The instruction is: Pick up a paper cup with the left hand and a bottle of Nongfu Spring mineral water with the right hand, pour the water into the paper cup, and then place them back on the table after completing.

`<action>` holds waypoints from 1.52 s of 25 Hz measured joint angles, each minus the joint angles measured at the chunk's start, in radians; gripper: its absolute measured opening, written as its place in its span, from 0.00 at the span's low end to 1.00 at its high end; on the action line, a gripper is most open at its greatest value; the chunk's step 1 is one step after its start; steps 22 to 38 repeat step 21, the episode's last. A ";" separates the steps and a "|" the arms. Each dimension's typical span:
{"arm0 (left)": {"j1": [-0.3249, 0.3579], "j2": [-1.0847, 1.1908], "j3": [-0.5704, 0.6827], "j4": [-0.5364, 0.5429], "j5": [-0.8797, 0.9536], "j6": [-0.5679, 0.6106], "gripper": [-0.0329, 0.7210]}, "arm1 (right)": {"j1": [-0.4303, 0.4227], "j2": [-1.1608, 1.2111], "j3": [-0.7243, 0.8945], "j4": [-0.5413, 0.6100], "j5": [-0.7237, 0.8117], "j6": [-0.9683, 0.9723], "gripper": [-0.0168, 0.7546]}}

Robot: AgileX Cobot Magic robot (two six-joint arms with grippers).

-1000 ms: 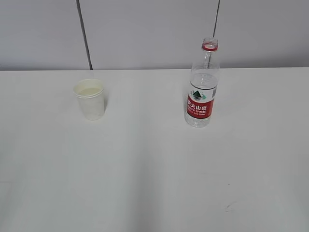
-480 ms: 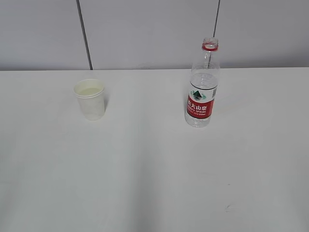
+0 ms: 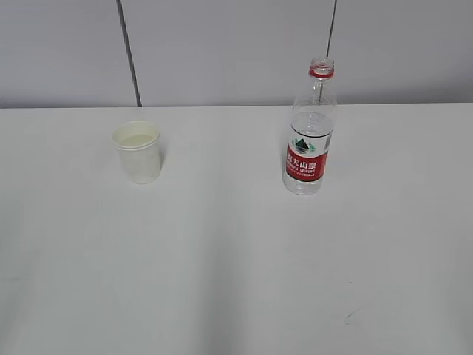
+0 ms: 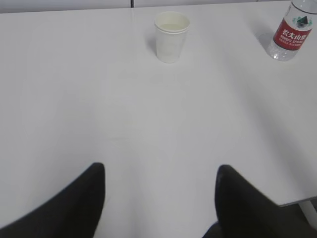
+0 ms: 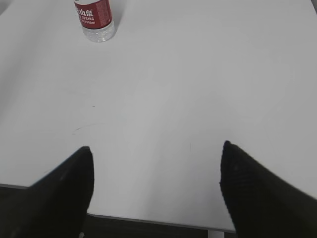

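Note:
A white paper cup (image 3: 137, 151) stands upright on the white table (image 3: 236, 259) at the back left, with clear water in it; it also shows in the left wrist view (image 4: 171, 36). An uncapped Nongfu Spring bottle (image 3: 309, 137) with a red label stands upright at the back right, partly filled; it shows in the left wrist view (image 4: 291, 30) and the right wrist view (image 5: 95, 18). My left gripper (image 4: 161, 171) is open and empty, well back from the cup. My right gripper (image 5: 156, 151) is open and empty over the table's near edge. Neither arm shows in the exterior view.
A grey panelled wall (image 3: 222, 52) runs behind the table. The table's near edge (image 5: 148, 220) shows in the right wrist view and in the left wrist view. A small scuff mark (image 3: 351, 316) lies at the front right.

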State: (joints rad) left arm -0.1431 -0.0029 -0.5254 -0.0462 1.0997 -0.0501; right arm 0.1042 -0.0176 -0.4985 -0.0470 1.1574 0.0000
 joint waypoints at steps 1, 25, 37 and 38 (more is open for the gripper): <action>0.000 0.000 0.000 0.000 0.000 0.000 0.62 | 0.000 0.000 0.000 0.000 0.000 0.000 0.78; 0.000 0.000 0.000 0.000 0.000 0.000 0.62 | 0.000 0.000 0.000 -0.048 -0.004 0.000 0.78; 0.000 0.000 0.000 0.000 0.000 0.000 0.62 | 0.000 0.000 0.000 -0.048 -0.004 0.000 0.78; 0.000 0.000 0.000 0.000 0.000 0.000 0.62 | 0.000 0.000 0.000 -0.048 -0.004 0.000 0.78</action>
